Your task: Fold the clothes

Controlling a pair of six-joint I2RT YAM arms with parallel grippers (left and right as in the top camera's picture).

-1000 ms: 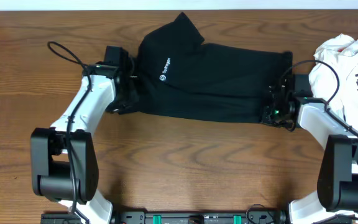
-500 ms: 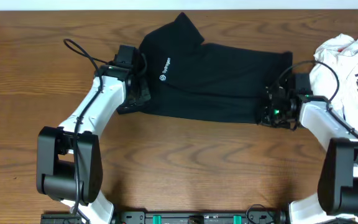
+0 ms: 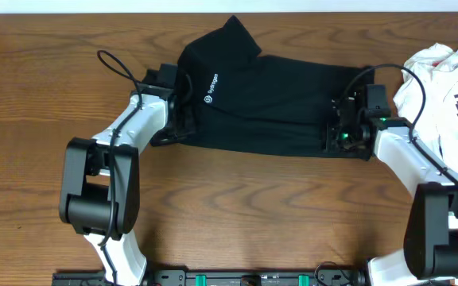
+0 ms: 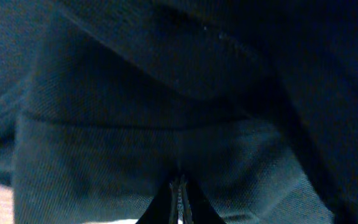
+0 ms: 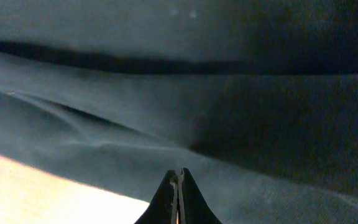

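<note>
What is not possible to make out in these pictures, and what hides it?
- Overhead: the logo on the black shirt is too small to read.
- Overhead: the right edge cuts off the white garment.
- Wrist views: dark, blurred cloth fills the frame beyond the left gripper and right gripper; which part of the shirt, unclear.

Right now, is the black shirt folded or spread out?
Partly folded: the shirt lies as a narrow band with layers overlapping, and one flap pokes out at the top.
</note>
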